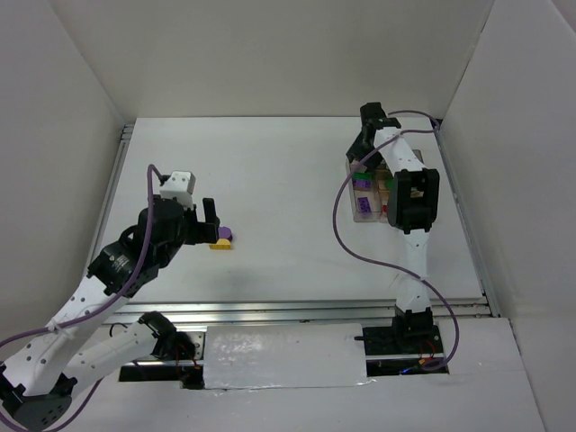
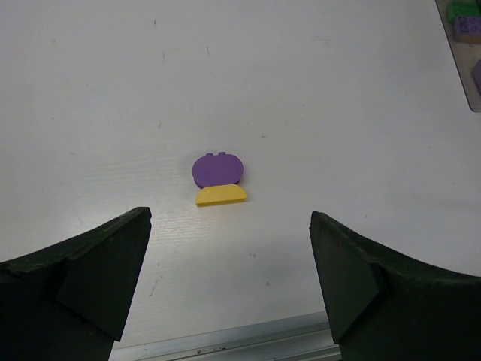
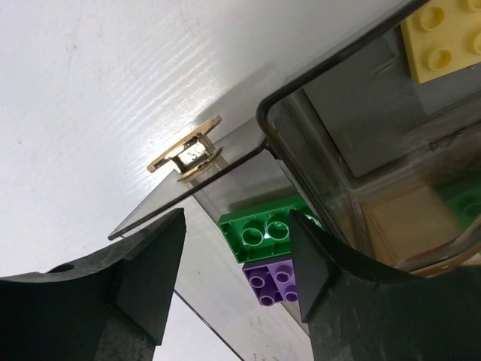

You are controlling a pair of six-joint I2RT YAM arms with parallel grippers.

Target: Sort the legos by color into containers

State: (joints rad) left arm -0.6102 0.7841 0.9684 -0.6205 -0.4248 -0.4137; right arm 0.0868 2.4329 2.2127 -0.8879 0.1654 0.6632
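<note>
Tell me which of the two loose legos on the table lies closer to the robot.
The yellow lego, a half-round piece. The purple lego touching it lies just beyond, farther from the robot.

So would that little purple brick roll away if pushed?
Probably not: the purple brick seems to lie flat, so it should slide, not roll. It looks rigid and likely light. It touches the yellow brick, so a push would probably move both.

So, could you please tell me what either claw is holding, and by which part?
Left claw is open, empty. Right claw is at the rim of the container; a grip cannot be told.
</note>
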